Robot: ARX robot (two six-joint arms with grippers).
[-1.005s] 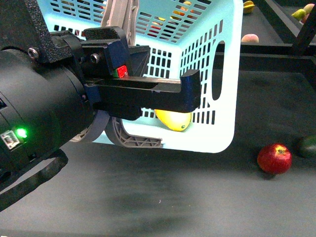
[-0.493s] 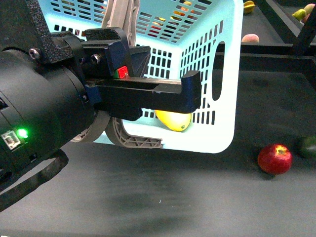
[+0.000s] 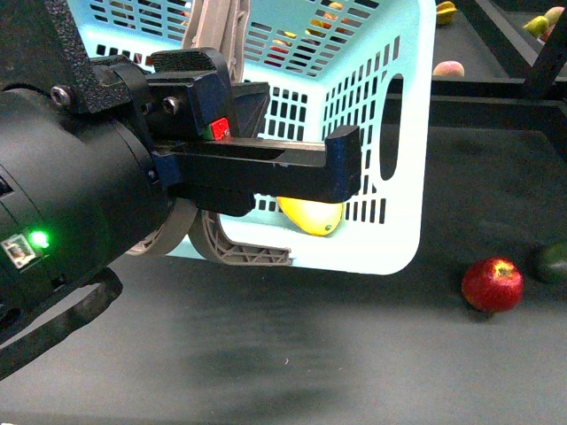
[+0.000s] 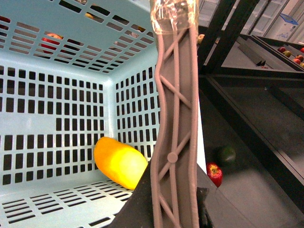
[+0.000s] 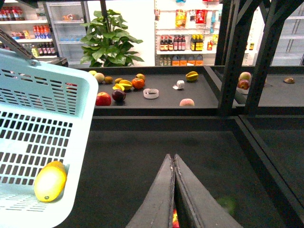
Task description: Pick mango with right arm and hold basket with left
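Sitting inside the pale blue basket (image 3: 403, 133), down against its slotted lower wall, is the yellow mango (image 3: 310, 215). The right end effector (image 5: 173, 160) hangs outside the basket over the dark surface (image 3: 354, 354), its two fingers pinched together with nothing between them. The left end effector (image 3: 266, 173) is right up at the basket's open mouth, one grey finger (image 4: 173, 118) lying along the side wall, and it's clamped on the basket; a red apple (image 3: 492, 283) and a dark green fruit (image 3: 554, 263) lie outside the basket, past its handle-slot wall.
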